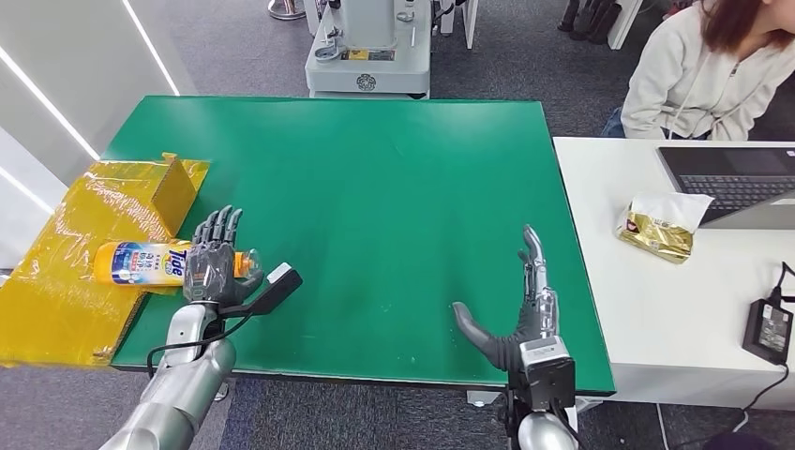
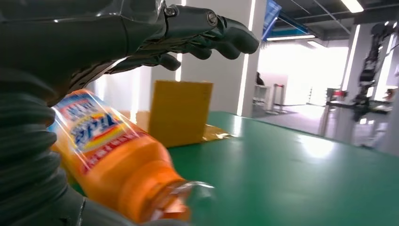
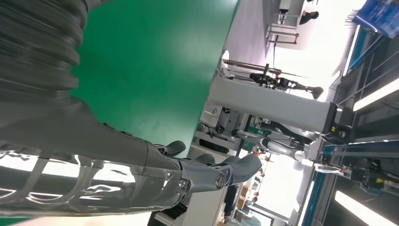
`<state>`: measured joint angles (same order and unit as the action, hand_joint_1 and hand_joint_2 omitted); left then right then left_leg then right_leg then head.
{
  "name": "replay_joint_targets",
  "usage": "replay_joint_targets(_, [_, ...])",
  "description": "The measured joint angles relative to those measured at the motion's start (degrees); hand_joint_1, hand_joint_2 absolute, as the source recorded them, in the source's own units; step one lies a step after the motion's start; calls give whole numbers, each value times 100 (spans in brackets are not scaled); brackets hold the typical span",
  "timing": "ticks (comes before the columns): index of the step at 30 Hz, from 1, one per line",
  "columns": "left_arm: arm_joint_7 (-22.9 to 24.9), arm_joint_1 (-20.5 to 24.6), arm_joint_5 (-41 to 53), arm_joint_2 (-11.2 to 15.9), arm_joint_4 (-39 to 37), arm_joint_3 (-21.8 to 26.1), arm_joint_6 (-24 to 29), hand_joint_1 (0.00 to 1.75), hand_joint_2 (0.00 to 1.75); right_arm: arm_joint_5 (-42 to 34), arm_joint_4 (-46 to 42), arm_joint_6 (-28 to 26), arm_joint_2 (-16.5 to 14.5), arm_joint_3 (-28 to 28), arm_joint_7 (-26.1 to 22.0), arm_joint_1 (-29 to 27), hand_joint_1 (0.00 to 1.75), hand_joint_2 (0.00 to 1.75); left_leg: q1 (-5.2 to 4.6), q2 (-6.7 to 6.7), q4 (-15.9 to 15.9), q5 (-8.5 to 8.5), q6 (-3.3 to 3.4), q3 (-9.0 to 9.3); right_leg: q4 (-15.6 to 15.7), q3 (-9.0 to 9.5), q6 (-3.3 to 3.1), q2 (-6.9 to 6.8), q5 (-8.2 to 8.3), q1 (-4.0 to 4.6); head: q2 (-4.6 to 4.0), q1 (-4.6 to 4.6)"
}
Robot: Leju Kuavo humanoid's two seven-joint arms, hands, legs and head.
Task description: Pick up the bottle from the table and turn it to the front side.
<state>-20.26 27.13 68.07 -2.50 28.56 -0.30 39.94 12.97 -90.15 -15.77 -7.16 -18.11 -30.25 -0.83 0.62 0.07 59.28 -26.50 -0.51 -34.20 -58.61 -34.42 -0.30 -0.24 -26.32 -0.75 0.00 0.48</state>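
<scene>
Right now my left hand lies over the bottle, near the worktop's front left corner. From the head view the palm covers the neck end while the fingers stretch out past it, and from the left wrist view they arch above the bottle rather than wrapping it. I judge this a loose cover, not a firm grasp; whether the thumb presses underneath I cannot tell. The bottle lies on its side, label up, its base end over the yellow wrap and its neck over the green surface.

My right hand hangs at the front edge on the other side, well apart from the bottle, fingers straight and thumb spread wide, holding nothing.

Just beyond the bottle a yellow box stands on the wrap. Farther off to the right, a white desk carries a laptop, a gold packet and a power brick, with a person seated behind.

My worry is the round, slick body: closing from above could roll it sideways onto the crinkled wrap or off the near edge. If I lift by the neck alone, the heavier end may swing down and slip out during the turn. The box may also catch my fingertips.
</scene>
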Motion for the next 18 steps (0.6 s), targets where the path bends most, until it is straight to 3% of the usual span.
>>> replay_joint_targets(2, [-306,-19,-297,-155,28,106,-1,0,175,6,18,1,-1,16,-2,-12,0,175,0,0,0,0,0,0,0,1,0,0,0,0,0,0])
replay_joint_targets(8, [-648,-69,-765,-399,121,248,-148,0,175,9,50,1,-1,43,-8,-35,0,175,1,1,1,0,0,1,0,-1,0,1,0,0,0,-2])
replay_joint_targets(11, [-1278,-306,-2130,-595,569,216,-982,0,175,7,101,-19,-10,52,-38,-33,0,175,1,0,0,-1,0,-1,0,-1,0,-1,0,0,0,-1])
replay_joint_targets(14, [-1412,-922,-3939,-842,1687,-154,-2068,0,175,-73,195,-119,-32,49,-134,-30,0,175,0,5,0,-8,0,-2,1,-2,1,5,-2,0,0,-1])
replay_joint_targets(18, [-1279,-1571,-5003,-942,2943,-855,-2423,0,175,-150,289,-212,-51,30,-207,-23,0,175,-1,0,0,-14,4,-7,5,-2,6,-3,-6,0,0,1])
